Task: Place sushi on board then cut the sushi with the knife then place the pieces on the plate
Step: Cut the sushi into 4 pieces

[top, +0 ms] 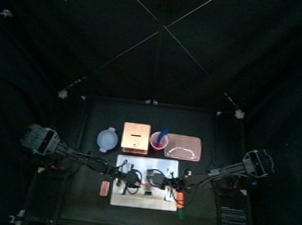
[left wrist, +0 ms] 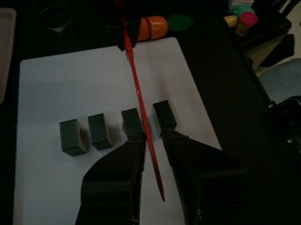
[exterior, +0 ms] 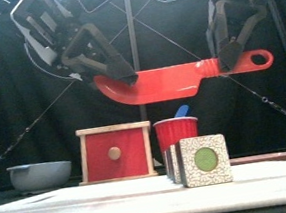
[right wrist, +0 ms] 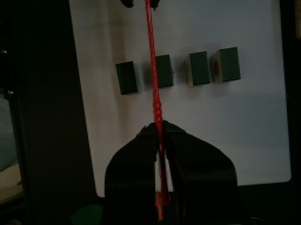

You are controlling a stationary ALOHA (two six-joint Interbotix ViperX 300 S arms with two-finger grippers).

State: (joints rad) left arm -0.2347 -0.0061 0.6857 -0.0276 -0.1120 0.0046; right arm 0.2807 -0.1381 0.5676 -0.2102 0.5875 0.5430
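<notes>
The right arm holds the red knife (exterior: 182, 74) level in the air above the worktop (top: 219, 131), well clear of the things below. The left pincer (exterior: 118, 79) is open around the blade end. The right pincer (exterior: 229, 60) is clamped on the handle, whose looped end sticks out past it to the right. From each wrist the knife shows edge-on, a thin red line running out between that arm's jaws.

Beneath it, four sushi pieces (left wrist: 118, 127) stand on the white board (top: 148, 180) in a short row with small gaps between them. The nearest one shows a green centre in a pale face.

Behind the board, from left to right, stand a blue-grey bowl (exterior: 41, 174), a wooden box (exterior: 116, 151) with a red drawer front, a red cup (exterior: 177, 132) with a blue knife (exterior: 182, 112) in it, and the pink tray (top: 184, 145).
</notes>
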